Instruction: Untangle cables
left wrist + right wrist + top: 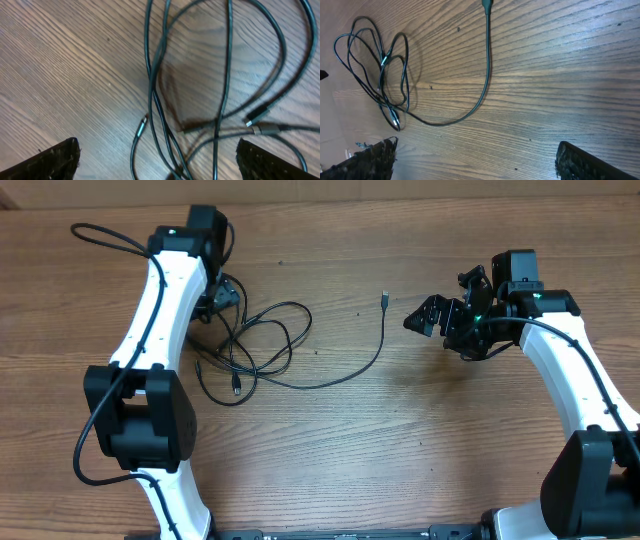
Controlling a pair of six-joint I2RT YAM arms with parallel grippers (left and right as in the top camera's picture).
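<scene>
Wood-grain tabletop (400, 440) fills every view. On it the cables (250, 345) lie as one loose knot of thin black loops.

The left gripper (159, 161) hangs right over the knot. Its wrist view shows several strands running up between its two fingertips, and a silver-tipped plug (256, 117) lies just inside the knot's crossings. Its jaws are spread wide and grip nothing; no strand appears to touch either fingertip.

One long strand (482, 85) leaves the knot on the side away from the left gripper. It sweeps out in a broad curve and ends in a free plug (386, 298), well clear of the knot. The right gripper (477, 161) sits beyond that plug, far from the knot, its jaws also wide apart and empty.

Judging by this layout, the left arm is much the nearer to the knot. The stray strand's long axis leads from the knot toward the right gripper, so its free end is the right arm's natural pick.
</scene>
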